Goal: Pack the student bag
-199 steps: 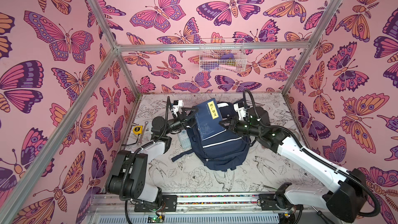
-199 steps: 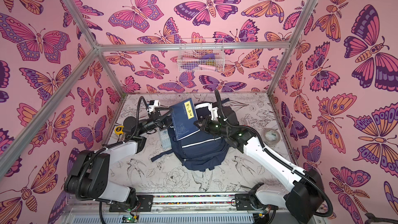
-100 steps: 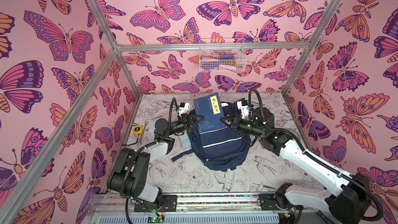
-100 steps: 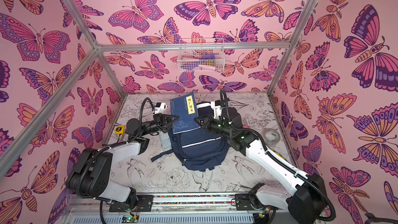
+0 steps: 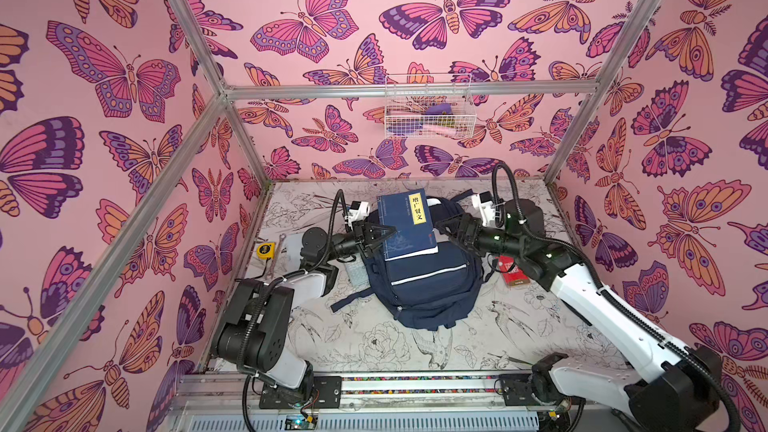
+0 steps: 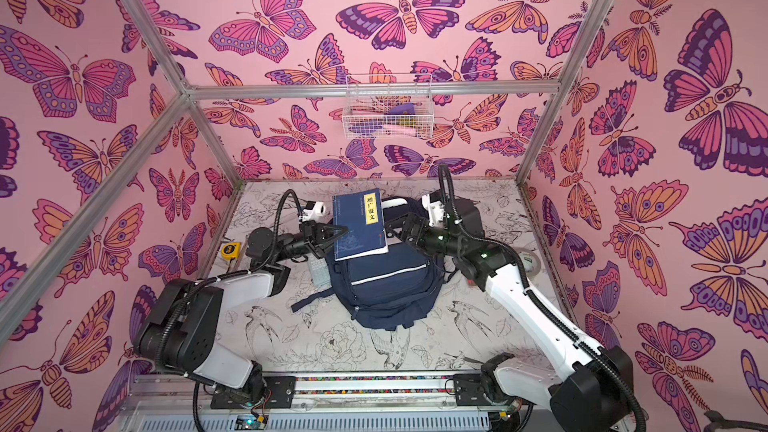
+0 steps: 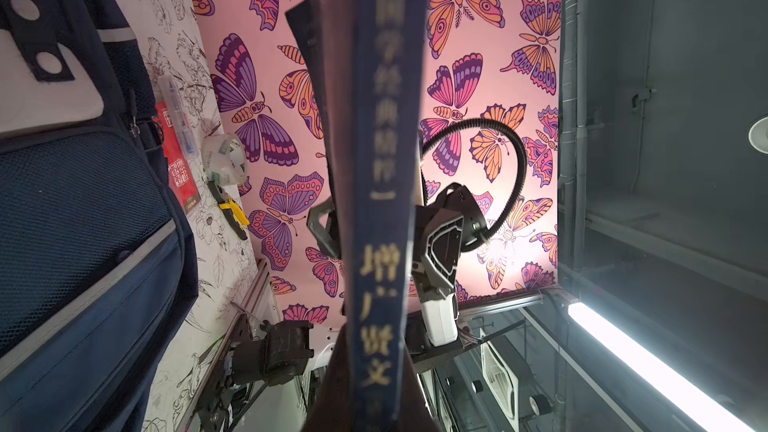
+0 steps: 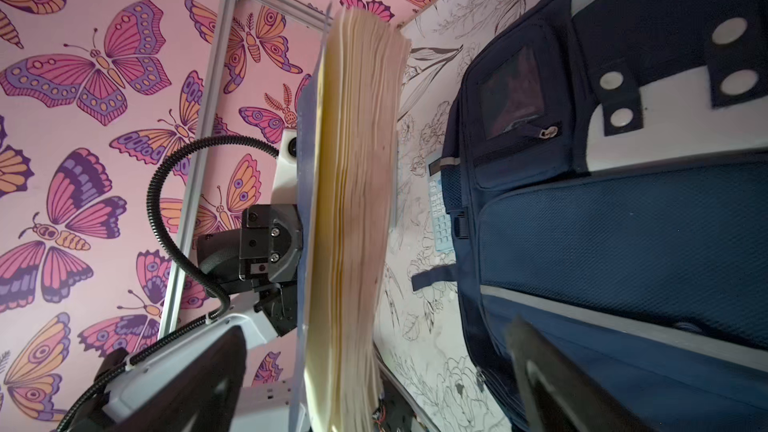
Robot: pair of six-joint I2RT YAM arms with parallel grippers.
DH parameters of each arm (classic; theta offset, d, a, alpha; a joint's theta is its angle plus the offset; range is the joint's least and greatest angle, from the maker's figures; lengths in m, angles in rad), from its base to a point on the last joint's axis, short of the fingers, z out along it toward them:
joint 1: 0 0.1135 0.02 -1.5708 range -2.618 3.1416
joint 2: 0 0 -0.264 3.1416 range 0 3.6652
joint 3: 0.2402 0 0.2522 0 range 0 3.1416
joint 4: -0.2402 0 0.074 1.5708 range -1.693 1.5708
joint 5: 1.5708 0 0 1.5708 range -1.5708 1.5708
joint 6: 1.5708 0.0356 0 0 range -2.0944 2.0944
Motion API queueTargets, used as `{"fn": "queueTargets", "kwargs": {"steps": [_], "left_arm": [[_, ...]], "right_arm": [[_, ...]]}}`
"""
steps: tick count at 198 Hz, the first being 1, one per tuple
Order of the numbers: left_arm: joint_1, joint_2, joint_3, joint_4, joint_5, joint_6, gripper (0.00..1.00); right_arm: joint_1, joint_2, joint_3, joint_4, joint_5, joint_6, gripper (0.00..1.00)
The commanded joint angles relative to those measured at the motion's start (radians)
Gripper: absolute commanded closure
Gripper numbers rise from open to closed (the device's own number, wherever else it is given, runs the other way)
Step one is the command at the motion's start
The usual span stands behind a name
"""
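A: What lies by the left edge of the worktop (image 5: 374,342)?

B: A yellow tape measure (image 5: 264,250), close to that edge.

A: And the left tool (image 5: 384,231)?

B: It is closed on the spine side of the book (image 5: 409,222). It holds the book in the air, tilted, with the cover up and the yellow label toward the back edge.

A: Where is the bag (image 5: 430,284)?

B: It lies flat in the middle of the worktop, nearer to the back edge, with its front side up. The book hangs over its upper part. I cannot tell if the lower edge of the book touches the bag. A calculator (image 5: 356,273) lies just beside the bag's left side.

A: The right tool (image 5: 441,229)?

B: It is open. Its jaws stand wide apart at the page side of the book, one on each side of it, and they do not grip it.

A: And more to the right?

B: A red booklet (image 5: 514,271) lies near the bag, partly under the right arm. A tape roll (image 6: 528,261) lies near the right edge.
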Motion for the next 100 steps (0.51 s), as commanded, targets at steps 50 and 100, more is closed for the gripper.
{"fn": "queueTargets", "kwargs": {"steps": [50, 100], "left_arm": [[-0.057, -0.068, 0.032, 0.078, 0.091, 0.009, 1.0], [-0.064, -0.066, 0.036, 0.079, 0.075, 0.016, 1.0]], "right_arm": [[-0.01, 0.117, -0.011, 0.265, -0.362, 0.02, 0.1], [-0.006, 0.097, -0.087, 0.421, -0.379, 0.117, 0.59]]}}
